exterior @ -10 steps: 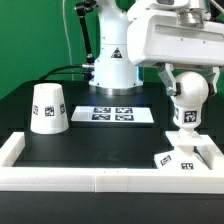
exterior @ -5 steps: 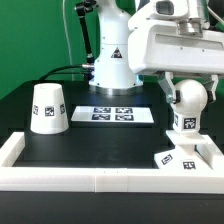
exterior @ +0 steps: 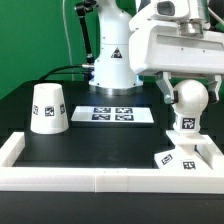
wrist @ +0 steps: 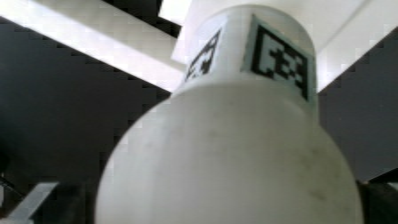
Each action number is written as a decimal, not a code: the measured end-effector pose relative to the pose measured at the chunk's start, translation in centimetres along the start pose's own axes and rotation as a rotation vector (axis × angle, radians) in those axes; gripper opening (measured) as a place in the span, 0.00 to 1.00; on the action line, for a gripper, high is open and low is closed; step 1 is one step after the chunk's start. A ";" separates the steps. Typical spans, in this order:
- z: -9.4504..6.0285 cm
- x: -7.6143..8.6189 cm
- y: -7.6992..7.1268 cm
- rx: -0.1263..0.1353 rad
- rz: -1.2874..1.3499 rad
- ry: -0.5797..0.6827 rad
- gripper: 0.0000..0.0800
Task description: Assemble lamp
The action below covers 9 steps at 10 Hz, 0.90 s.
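Note:
My gripper [exterior: 189,90] is open around the white ball-shaped bulb [exterior: 190,98], which stands upright, with its tagged stem [exterior: 185,124] pointing down. The bulb rests on the small square flat base [exterior: 181,157], which lies by the white wall at the exterior view's right front. In the wrist view the bulb [wrist: 222,150] fills the picture, its tagged stem pointing away, and it hides the base. The white truncated-cone shade [exterior: 47,108] stands at the exterior view's left, apart from the gripper.
The marker board [exterior: 113,115] lies flat on the black table in front of the arm's base [exterior: 112,60]. A low white wall [exterior: 90,176] runs along the front and sides of the table.
The gripper has opened around the bulb, which rests on the base. The shade and the base have not moved.

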<state>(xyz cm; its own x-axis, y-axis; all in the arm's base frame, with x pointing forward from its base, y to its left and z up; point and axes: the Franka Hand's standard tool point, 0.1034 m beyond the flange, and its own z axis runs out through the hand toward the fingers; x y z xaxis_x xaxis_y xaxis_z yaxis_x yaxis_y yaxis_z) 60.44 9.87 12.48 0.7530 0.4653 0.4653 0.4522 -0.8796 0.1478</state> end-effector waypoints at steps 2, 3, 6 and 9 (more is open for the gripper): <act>-0.6 0.4 -0.1 0.007 -0.003 -0.010 0.87; -1.0 0.6 0.0 0.007 -0.004 -0.008 0.87; -2.0 1.1 0.1 0.012 -0.005 -0.019 0.87; -2.1 1.2 0.1 0.012 -0.005 -0.019 0.87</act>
<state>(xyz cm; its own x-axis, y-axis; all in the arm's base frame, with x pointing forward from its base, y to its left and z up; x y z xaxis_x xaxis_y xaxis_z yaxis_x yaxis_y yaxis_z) 60.40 10.10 14.85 0.7596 0.4717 0.4477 0.4617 -0.8760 0.1396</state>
